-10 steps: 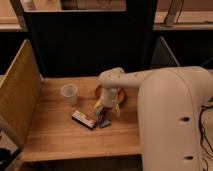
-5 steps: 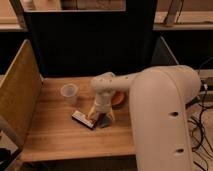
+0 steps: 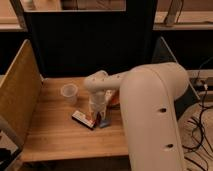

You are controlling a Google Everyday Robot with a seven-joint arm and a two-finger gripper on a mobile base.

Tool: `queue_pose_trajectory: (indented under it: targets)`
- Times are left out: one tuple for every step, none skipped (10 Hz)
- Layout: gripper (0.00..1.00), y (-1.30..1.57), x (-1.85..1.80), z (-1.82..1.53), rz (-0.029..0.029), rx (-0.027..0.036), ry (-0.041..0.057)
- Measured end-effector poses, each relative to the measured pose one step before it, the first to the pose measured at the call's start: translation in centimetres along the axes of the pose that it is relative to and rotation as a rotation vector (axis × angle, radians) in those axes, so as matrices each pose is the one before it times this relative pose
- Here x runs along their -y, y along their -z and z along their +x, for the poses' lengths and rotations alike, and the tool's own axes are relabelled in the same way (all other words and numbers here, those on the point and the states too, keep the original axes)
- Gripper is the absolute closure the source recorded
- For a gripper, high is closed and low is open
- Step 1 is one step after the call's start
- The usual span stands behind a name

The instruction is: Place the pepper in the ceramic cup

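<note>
The ceramic cup (image 3: 69, 93), small, pale and without a handle, stands upright on the wooden table (image 3: 55, 135) at its left middle. My gripper (image 3: 98, 113) hangs from the big white arm (image 3: 150, 105), pointing down to the right of the cup, just above a dark flat packet (image 3: 83, 119). A gap of bare table lies between the gripper and the cup. I cannot make out the pepper; the arm hides the space behind the gripper.
A reddish-brown bowl (image 3: 114, 98) shows partly behind the arm, right of the gripper. A small blue item (image 3: 104, 122) lies by the packet. Wooden side panels (image 3: 20, 95) flank the table and a dark panel stands behind it.
The arm has swung left, carrying the gripper from beside the bowl to over the dark packet, closer to the cup. The cup and the packet have not moved.
</note>
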Motion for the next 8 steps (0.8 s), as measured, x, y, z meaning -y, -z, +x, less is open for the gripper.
queue_pose_trajectory:
  targets:
    - [0.82,0.445,-0.214,-0.419,0.00488,0.01542,0.00321]
    - [0.84,0.464,-0.137,-0.350,0.00264,0.01498,0.00140]
    - [0.84,0.601,-0.043,-0.311,-0.00087,0.01686,-0.00161]
    - [0.84,0.499,0.019,-0.210,-0.00318,0.01248,-0.00311]
    - [0.84,0.907,0.008,-0.343,-0.00269,0.01996,-0.00088]
    - [0.84,1.491,-0.134,-0.653,-0.00255,0.03572,0.00468]
    - [0.84,1.189,-0.184,-0.558,-0.00228,0.02867,0.00585]
    - [0.84,2.094,-0.358,-0.908,0.00326,0.04776,0.01608]
